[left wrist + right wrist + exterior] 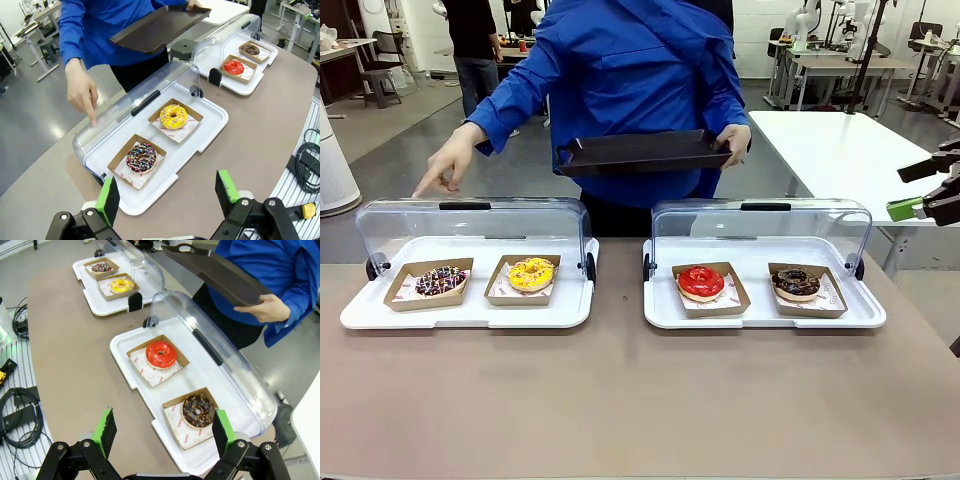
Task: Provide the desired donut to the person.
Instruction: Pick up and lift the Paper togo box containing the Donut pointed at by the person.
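Sprinkled chocolate-glazed ring donut [441, 281]: in a brown card tray, leftmost in the left white plastic display case [470, 312].
Person's hand [448, 162]: forefinger pointing down behind it.
Left gripper [167, 189]: wide, empty.
Right gripper [162, 429]: wide, empty.

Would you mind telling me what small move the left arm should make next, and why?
Probably lower the open left gripper toward the sprinkled chocolate donut: the person's hand points at the lid just behind it, and the other hand holds a dark tray ready.

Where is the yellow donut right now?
In the front view, the yellow donut sits in the left white tray, right of the sprinkled chocolate donut.
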Motion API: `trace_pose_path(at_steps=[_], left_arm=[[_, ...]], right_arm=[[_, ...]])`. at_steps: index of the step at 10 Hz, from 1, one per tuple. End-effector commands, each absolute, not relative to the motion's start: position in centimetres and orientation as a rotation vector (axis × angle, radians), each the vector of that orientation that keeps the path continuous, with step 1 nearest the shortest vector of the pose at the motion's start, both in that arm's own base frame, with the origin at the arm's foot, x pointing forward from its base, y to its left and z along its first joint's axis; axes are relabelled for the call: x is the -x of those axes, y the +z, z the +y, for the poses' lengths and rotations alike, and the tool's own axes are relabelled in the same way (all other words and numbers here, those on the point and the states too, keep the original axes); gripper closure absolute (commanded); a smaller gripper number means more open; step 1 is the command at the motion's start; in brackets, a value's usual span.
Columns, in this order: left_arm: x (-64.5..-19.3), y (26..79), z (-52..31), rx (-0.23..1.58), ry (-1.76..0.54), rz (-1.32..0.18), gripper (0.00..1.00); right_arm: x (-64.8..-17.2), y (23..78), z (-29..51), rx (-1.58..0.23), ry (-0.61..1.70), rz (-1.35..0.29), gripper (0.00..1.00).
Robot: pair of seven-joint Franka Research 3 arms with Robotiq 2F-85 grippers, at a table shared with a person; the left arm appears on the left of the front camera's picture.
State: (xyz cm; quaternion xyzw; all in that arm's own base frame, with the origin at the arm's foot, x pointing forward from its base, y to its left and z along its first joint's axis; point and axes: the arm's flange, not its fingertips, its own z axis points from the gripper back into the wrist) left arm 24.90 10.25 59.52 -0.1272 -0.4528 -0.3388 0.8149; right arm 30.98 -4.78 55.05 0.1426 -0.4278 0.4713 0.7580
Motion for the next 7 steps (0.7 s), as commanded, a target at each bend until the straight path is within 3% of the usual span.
trace_pose_path(at_steps=[1,4,5,7], left_arm=[[-24.9,59.7,10.3,0.28,-0.708,-0.974,0.0],[-24.9,59.5,10.2,0.271,-0.723,-0.966,0.0],[-26.2,59.2,9.1,0.292,-0.881,-0.825,0.0],[-28.3,58.0,6.8,0.154,-1.111,-0.602,0.0]], right_arm=[[-31.0,55.0,-4.7,-0.32,1.04,-0.942,0.0],[-31.0,55.0,-4.7,-0.32,1.04,-0.942,0.0],[-31.0,55.0,-4.7,-0.32,1.04,-0.942,0.0],[-31.0,55.0,-4.7,-0.32,1.04,-0.942,0.0]])
